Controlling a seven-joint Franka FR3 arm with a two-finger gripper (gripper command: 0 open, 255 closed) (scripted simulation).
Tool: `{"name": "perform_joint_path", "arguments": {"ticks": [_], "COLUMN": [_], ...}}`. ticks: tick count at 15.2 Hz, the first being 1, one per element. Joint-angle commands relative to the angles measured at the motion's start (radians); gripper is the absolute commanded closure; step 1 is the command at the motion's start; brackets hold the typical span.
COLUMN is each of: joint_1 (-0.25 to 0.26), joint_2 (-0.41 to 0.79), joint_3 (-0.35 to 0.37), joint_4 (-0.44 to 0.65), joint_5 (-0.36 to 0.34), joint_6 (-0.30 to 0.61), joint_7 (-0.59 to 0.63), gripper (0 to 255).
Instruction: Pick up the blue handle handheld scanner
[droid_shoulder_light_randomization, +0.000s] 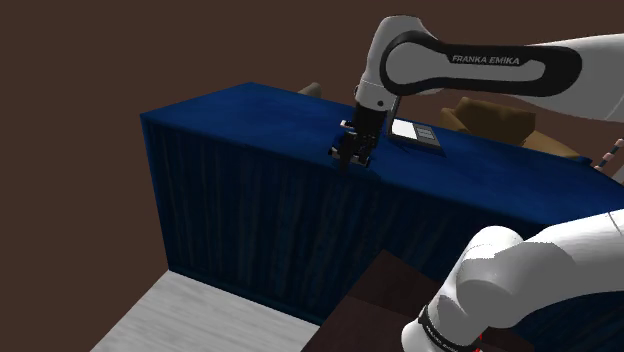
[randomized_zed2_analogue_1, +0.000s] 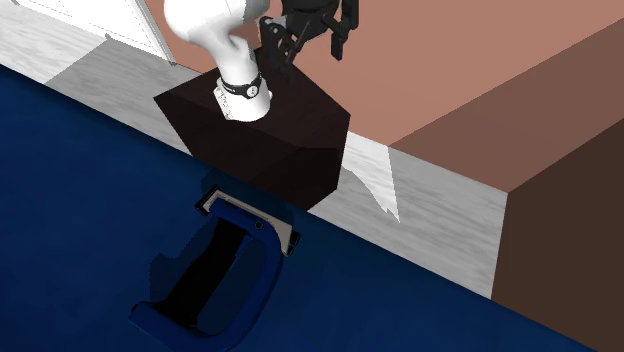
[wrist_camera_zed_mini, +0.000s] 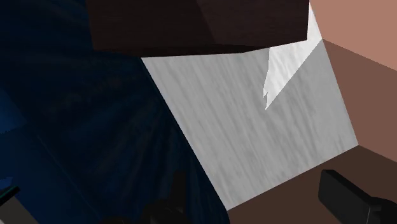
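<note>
Dark blue counter on grey floor; brown wall behind; tan shape, possibly cushion, beyond counter.

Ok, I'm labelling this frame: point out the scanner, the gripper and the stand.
scanner (randomized_zed2_analogue_1: 262, 275), second exterior view, on its curved blue handle.
gripper (droid_shoulder_light_randomization: 350, 160), shoulder view, midway between its fingertips.
stand (randomized_zed2_analogue_1: 295, 128), second exterior view, on its dark top face.

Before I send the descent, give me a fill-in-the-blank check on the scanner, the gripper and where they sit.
1. The scanner, with its ___ handle, lies on the table top.
2. The gripper has its fingers ___, with nothing between them.
3. In the shoulder view the gripper sits to the ___ of the scanner.
Missing words: blue; open; left.
</note>
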Motion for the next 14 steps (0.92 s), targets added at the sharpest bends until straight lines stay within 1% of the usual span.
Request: {"name": "perform_joint_path", "arguments": {"ticks": [1,8,14], "joint_1": [-0.011,-0.041,-0.066], "joint_2": [0.055,0.274,0.483], "joint_3": [-0.031,-0.131,-0.202], "joint_4": [0.037,0.191,0.373], "joint_5": [-0.016,-0.042,-0.024], "joint_6": [0.015,0.070,0.087], "joint_7": [-0.043,-0.191,-0.318], "gripper": [0,0,0]}}
